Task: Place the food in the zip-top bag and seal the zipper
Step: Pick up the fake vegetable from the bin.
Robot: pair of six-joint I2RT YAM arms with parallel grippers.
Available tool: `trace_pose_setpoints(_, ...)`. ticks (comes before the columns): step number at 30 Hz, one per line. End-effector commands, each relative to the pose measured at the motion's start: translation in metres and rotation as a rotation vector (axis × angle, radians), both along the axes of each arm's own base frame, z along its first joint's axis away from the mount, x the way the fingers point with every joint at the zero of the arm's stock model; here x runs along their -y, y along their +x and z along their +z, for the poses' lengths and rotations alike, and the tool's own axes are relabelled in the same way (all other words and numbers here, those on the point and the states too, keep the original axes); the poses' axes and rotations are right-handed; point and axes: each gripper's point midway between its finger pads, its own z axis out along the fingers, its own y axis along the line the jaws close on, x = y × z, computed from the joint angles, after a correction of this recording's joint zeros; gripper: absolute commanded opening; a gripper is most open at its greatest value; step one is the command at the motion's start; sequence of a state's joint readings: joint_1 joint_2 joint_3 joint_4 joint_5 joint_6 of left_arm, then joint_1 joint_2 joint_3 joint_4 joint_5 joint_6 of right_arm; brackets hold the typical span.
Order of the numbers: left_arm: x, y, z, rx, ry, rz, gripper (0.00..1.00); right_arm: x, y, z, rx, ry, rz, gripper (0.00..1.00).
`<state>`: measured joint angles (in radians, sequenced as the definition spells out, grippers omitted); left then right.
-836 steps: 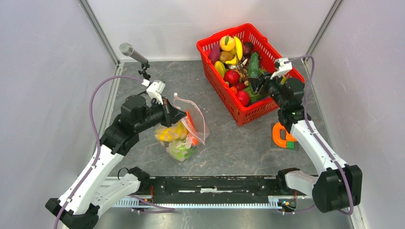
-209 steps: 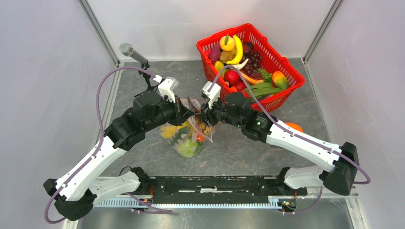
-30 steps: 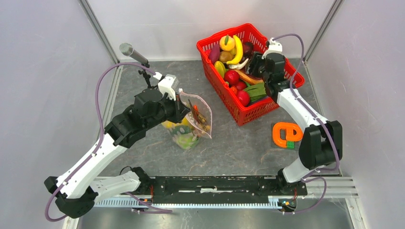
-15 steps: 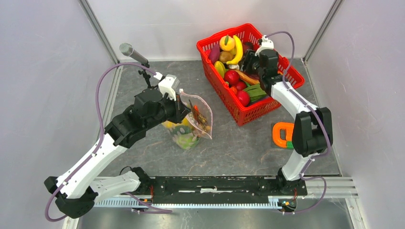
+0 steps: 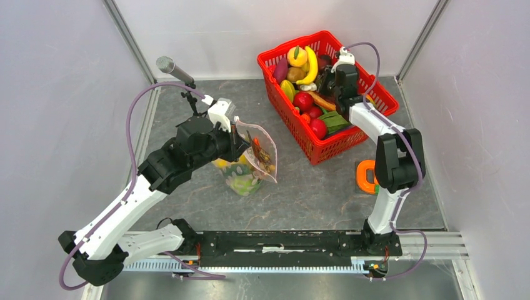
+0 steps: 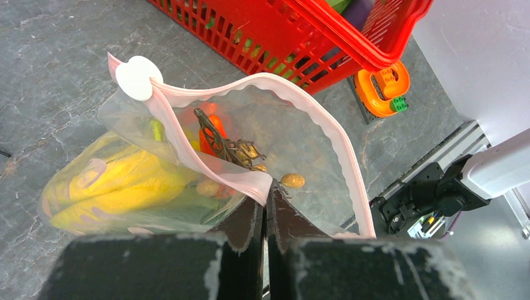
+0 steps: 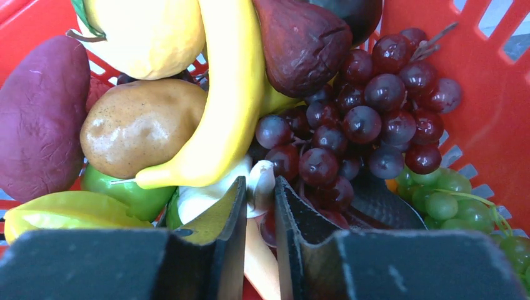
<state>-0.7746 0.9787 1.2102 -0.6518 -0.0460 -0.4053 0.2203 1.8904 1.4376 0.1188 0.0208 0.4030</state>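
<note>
Right gripper (image 7: 259, 185) narrow, pinching white food piece (image 7: 262, 175) in basket (image 7: 431, 31).
Zip-top bag (image 5: 262, 153) lies leftward, mouth held by left gripper (image 6: 267, 194).

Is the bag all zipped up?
No, the zipper's two pink sides gape wide apart across the mouth of the zip-top bag.

One red basket (image 5: 294, 128), one zip-top bag (image 5: 262, 153), one microphone (image 5: 169, 65), one orange toy (image 5: 360, 177). In the basket: one banana (image 7: 231, 94), one pear (image 7: 137, 125), one white piece (image 7: 261, 181), two grape bunches (image 7: 350, 125).
</note>
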Motion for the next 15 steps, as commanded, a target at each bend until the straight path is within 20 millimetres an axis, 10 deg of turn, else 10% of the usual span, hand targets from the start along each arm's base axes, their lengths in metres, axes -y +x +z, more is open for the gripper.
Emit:
trace_pose_setpoints(1,0.005,0.000,0.012,0.012,-0.059,-0.001,0.05,0.004,-0.005,0.040,0.138,0.046,-0.016,0.22)
trace_pose_setpoints(15,0.007,-0.002,0.011,0.008,-0.071,-0.010,0.06,0.019,-0.074,0.120,0.386,0.082,0.006,0.06)
